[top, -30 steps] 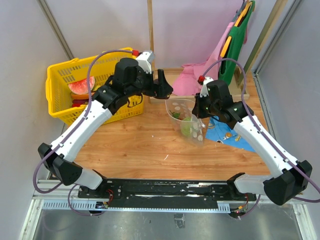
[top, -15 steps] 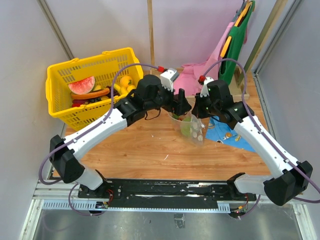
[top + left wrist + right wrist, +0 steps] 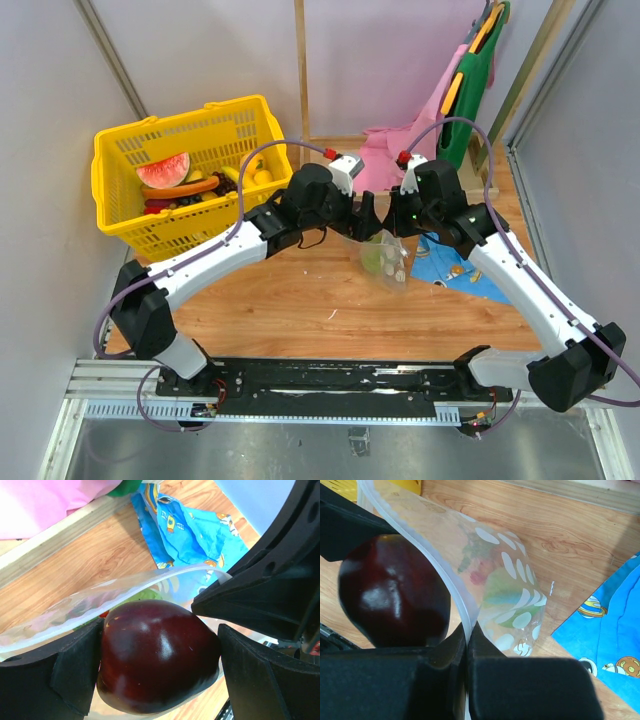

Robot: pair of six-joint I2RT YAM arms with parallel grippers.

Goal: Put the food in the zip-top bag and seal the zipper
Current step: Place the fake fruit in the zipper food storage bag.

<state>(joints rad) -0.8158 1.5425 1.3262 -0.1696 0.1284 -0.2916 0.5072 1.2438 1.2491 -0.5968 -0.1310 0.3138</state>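
Bag (image 3: 386,260) stands on table (image 3: 280,290), centre-right, mouth up & open. Clear dotted plastic; green food item (image 3: 506,596) visible inside thru the wall. Zipper (image 3: 439,572) unsealed, strip curves along mouth edge.

R gripper (image 3: 467,639) pinched closed on that edge, strip sandwiched btwn both fingers, mouth lifted.

L gripper (image 3: 157,666) clamped on purple piece (image 3: 157,655), one finger each side, both touching it. Piece is round, glossy, dark. Sits right at bag mouth, against the rim. L wrist view: rim arcs behind it. R wrist view: strip curves past its side. Can't tell if it's inside or outside the rim.

Top view: the 2 grippers close together above bag.

Blue cloth (image 3: 455,272) flat on table, just right of bag. Yellow basket (image 3: 130,150) far left w/ watermelon slice (image 3: 165,170) + other toy food. Pink cloth (image 3: 385,155) behind bag, at back edge.
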